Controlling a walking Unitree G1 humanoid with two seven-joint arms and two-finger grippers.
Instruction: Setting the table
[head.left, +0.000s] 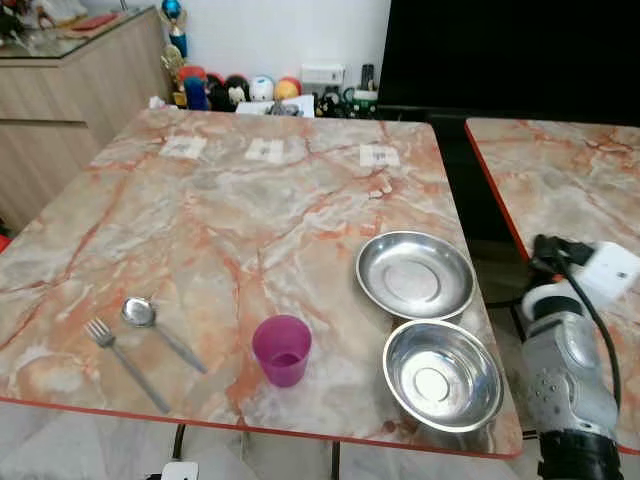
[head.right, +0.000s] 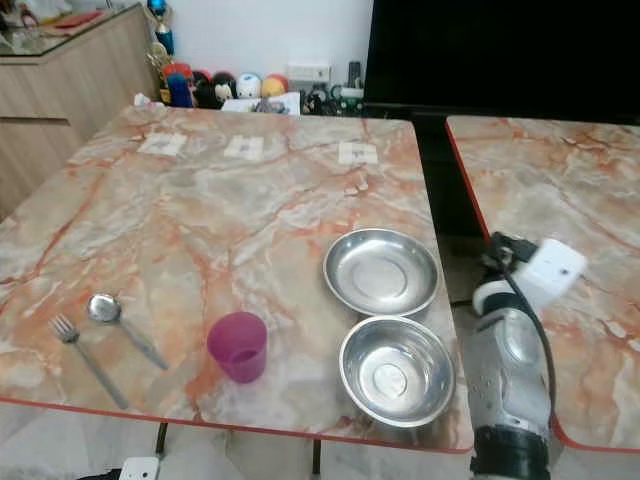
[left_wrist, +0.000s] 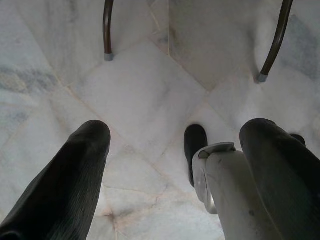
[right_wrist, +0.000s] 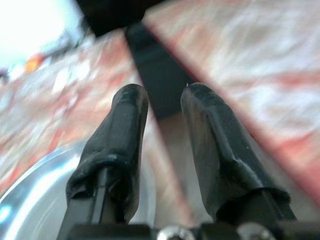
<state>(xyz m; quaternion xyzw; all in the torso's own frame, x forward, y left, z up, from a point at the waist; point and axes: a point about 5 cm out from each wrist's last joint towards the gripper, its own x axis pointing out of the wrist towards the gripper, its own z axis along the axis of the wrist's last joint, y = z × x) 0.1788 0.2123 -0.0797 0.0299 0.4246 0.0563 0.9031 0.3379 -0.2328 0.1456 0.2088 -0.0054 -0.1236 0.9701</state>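
The right arm rises at the near right, beside the counter's near right corner, its silver forearm and white wrist block standing in the gap between the two marble tops. The right end effector has its two black fingers spread a little with nothing between them; they point along that gap, with a steel rim just below them in the wrist view.

The marble counter, veined in orange with a red edge, carries all the tableware along its near side. A second counter of the same stone stands to the right, apart from the first.

Near the right edge sits a shallow steel plate, and just in front of it, touching or almost touching, a steel bowl by the near right corner. A purple cup stands upright left of the bowl. Further left lie a spoon and a fork, side by side at a slant.

The left end effector hangs low over the pale tiled floor, fingers spread wide and holding nothing.
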